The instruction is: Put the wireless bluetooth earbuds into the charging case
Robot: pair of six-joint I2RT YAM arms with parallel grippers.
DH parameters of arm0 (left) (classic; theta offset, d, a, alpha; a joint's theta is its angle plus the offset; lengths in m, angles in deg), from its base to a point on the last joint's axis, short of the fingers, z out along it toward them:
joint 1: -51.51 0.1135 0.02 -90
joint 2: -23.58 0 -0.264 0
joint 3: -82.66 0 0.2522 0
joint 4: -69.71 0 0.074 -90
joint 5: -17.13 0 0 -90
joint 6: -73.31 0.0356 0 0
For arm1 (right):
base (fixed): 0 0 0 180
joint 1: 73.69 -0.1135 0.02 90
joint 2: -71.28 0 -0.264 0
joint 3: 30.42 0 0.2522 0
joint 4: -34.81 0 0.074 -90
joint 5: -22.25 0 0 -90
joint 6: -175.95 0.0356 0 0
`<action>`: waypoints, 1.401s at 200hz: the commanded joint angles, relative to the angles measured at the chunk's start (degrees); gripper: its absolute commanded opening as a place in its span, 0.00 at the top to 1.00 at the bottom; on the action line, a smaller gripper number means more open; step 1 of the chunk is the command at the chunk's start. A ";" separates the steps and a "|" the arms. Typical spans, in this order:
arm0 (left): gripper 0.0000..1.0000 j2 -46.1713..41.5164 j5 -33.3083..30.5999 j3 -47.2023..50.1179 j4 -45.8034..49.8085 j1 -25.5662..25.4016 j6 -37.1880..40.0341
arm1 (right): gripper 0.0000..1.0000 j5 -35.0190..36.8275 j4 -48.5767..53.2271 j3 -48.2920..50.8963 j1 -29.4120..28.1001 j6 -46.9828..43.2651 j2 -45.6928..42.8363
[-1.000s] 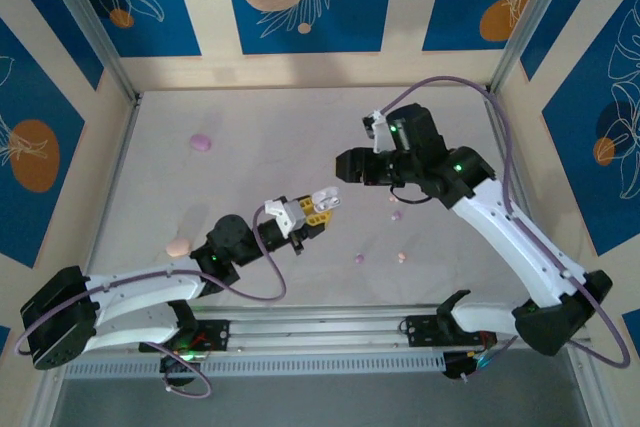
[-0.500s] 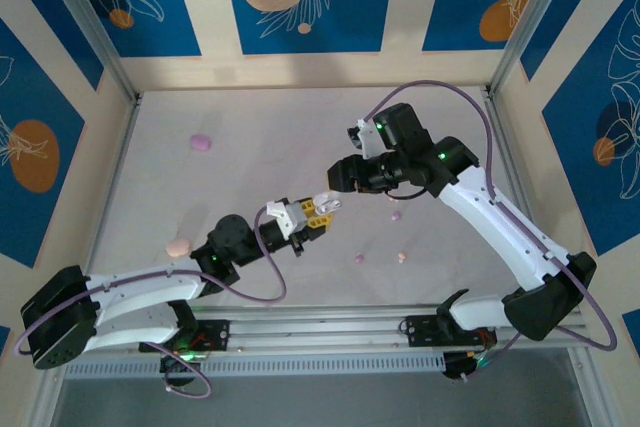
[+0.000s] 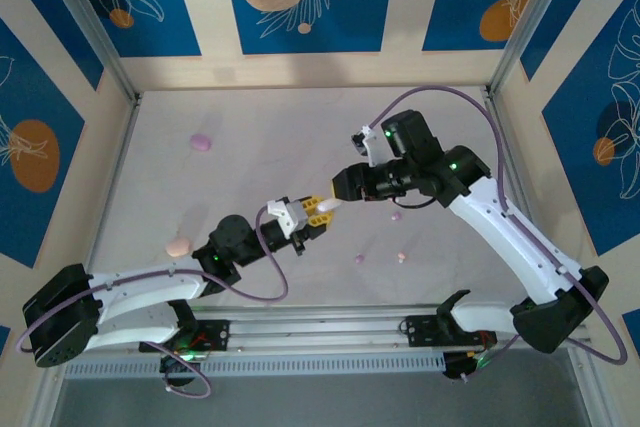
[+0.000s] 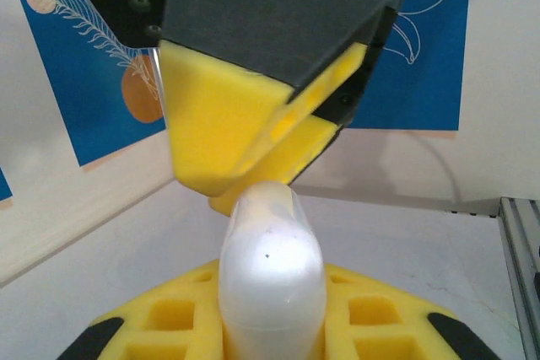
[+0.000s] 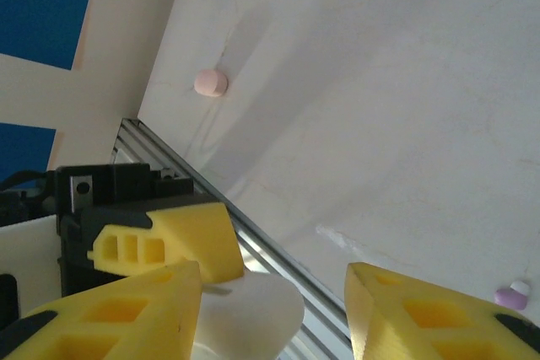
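My left gripper (image 3: 316, 209) is shut on a white charging case (image 3: 328, 203), held above the table's middle. In the left wrist view the case (image 4: 272, 267) stands up between the yellow fingers (image 4: 169, 322). My right gripper (image 3: 341, 188) hangs just beyond it, open. In the right wrist view the case (image 5: 253, 314) lies against one right finger (image 5: 110, 318), with a wide gap to the other finger (image 5: 430, 309). Nothing is between the jaws but the case's end. Loose earbuds lie on the table: a purple one (image 3: 396, 215), another purple one (image 3: 359, 258) and a pink one (image 3: 402, 257).
A purple case (image 3: 201, 142) lies at the far left and a pink case (image 3: 178, 246) near the left arm. The pink case (image 5: 210, 83) and a purple earbud (image 5: 511, 295) appear in the right wrist view. Walls enclose the table on three sides.
My right gripper has swung toward the near side and slightly down until its fingers reach the white case. The left gripper has stayed in place, still shut on the case.
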State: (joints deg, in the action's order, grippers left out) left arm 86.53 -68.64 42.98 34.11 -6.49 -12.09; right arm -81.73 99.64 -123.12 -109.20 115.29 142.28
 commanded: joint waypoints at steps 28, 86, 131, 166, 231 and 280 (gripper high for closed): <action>0.78 0.06 -0.45 -1.97 -3.66 -0.27 -1.71 | 0.50 4.39 0.55 1.22 0.45 -2.60 -4.04; 0.73 -0.20 -0.50 -8.30 13.65 1.84 -12.26 | 0.48 17.84 -2.99 10.08 7.04 3.41 -14.84; 0.75 7.95 3.21 -17.66 28.03 7.24 -25.91 | 0.48 13.52 -4.32 16.57 15.61 8.65 -19.86; 0.76 19.72 9.21 -25.19 30.63 10.96 -36.87 | 0.48 10.37 -5.39 20.23 18.70 9.74 -20.68; 0.77 43.52 11.21 -44.22 35.82 13.58 -50.04 | 0.48 6.61 -7.97 25.51 22.08 10.65 -20.85; 0.77 57.99 10.72 -58.51 41.63 14.30 -56.89 | 0.48 4.62 -9.92 27.51 24.16 11.09 -20.61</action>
State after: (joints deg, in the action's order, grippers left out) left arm 140.13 -59.11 -10.02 71.66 6.89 -63.50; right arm -74.30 91.46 -96.61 -86.03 125.47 122.32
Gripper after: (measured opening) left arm 0.228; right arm 0.517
